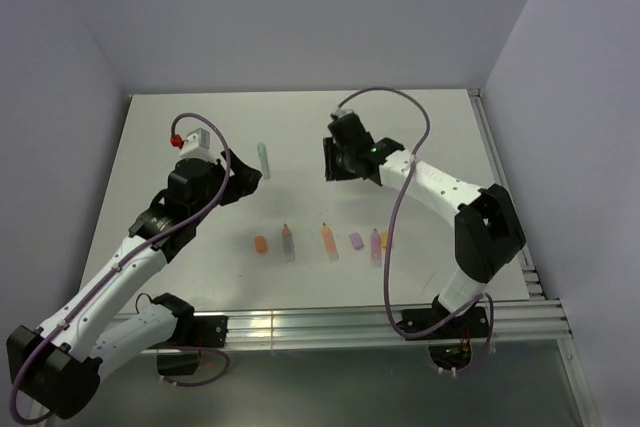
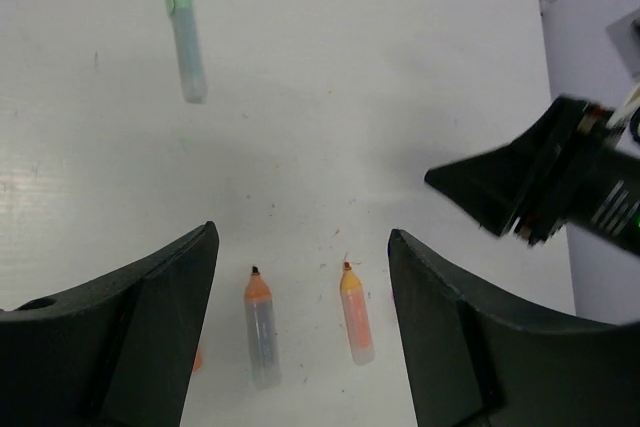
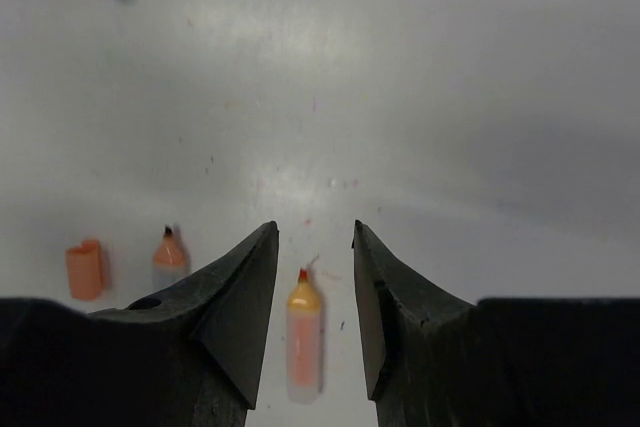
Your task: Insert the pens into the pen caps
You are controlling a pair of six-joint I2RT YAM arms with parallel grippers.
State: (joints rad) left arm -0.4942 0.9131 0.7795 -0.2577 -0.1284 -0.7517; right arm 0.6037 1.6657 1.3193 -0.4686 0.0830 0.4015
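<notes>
A green pen (image 1: 264,159) lies at the far middle with a green cap on its far end; it also shows in the left wrist view (image 2: 183,32). In a near row lie an orange cap (image 1: 260,244), an uncapped grey pen with an orange tip, an uncapped orange pen, a purple cap (image 1: 355,241), a pink pen (image 1: 376,245) and another orange cap (image 1: 386,239). My left gripper (image 1: 246,173) (image 2: 302,237) is open and empty above the table, left of the green pen. My right gripper (image 1: 332,163) (image 3: 314,229) is open and empty, hovering beyond the orange pen (image 3: 303,337).
The table (image 1: 430,137) is white, with a metal rail (image 1: 330,322) along its near edge and another down the right side (image 1: 505,187). Grey walls close in behind and on both sides. The right gripper shows in the left wrist view (image 2: 540,182).
</notes>
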